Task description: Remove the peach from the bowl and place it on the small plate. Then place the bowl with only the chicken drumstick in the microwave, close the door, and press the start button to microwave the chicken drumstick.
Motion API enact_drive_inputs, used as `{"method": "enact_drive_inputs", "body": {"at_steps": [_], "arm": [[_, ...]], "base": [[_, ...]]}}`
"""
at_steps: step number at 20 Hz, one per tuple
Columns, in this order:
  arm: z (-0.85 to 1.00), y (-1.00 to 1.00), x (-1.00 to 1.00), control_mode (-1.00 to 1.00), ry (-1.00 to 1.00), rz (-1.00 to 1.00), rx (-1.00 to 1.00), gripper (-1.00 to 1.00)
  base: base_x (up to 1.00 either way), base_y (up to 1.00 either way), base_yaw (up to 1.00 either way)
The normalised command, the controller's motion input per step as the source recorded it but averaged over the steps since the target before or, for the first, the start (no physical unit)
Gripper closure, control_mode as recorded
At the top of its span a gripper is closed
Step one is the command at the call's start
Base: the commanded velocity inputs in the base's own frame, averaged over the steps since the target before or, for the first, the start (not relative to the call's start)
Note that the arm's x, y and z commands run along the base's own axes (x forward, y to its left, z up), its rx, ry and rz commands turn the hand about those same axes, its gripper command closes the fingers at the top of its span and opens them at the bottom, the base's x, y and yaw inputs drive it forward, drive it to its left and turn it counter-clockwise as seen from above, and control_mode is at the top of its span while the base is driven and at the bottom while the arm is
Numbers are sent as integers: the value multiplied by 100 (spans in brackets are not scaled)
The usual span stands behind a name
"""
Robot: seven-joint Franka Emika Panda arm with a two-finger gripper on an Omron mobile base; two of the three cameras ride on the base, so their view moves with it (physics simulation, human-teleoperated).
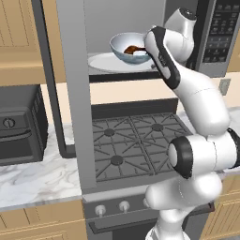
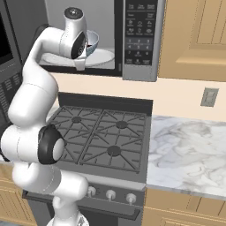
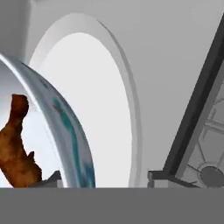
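The bowl [image 1: 127,46] sits inside the microwave [image 2: 140,53], on the white turntable disc [image 1: 105,63], with the chicken drumstick [image 1: 132,48] lying in it. In the hand view the bowl's rim [image 3: 65,127] curves up from the bottom edge, its bluish pattern showing on the outside, and the drumstick [image 3: 15,146] lies on the inner side of that rim. The white disc [image 3: 94,105] stands behind the bowl in that view, tilted because the camera is rolled.

The gripper [image 3: 104,178] is at the bowl's near rim. One dark finger tip [image 3: 51,178] shows inside the rim, just beside the drumstick, and the other [image 3: 159,177] stands well outside the bowl wall, so the jaws are apart with the rim between them and are not pressing on it. In the left base view the hand reaches into the microwave opening from the right, and its white wrist covers the bowl's right edge.

The door [image 1: 70,89] hangs wide open, swung out to the left over the stove [image 1: 131,145]. The dark keypad strip [image 2: 139,31] runs down the microwave's right side. A black toaster oven [image 1: 21,124] stands on the marble counter [image 1: 37,178] left of the stove, and more counter [image 2: 190,154] lies to the stove's right, under a wall socket [image 2: 209,97].
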Motion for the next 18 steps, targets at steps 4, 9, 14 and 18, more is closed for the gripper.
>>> {"method": "enact_drive_inputs", "body": {"at_steps": [4, 9, 14, 18], "arm": [[12, 0, -69, -100, -16, 0, 0, -100], [3, 0, -79, -100, -26, 0, 0, -100], [-44, -17, -13, -100, 0, 5, -22, -100], [-6, -18, -95, -100, -31, 0, -30, -100]], "base": [[0, 0, 0], [0, 0, 0], [0, 0, 0], [0, 0, 0]]}}
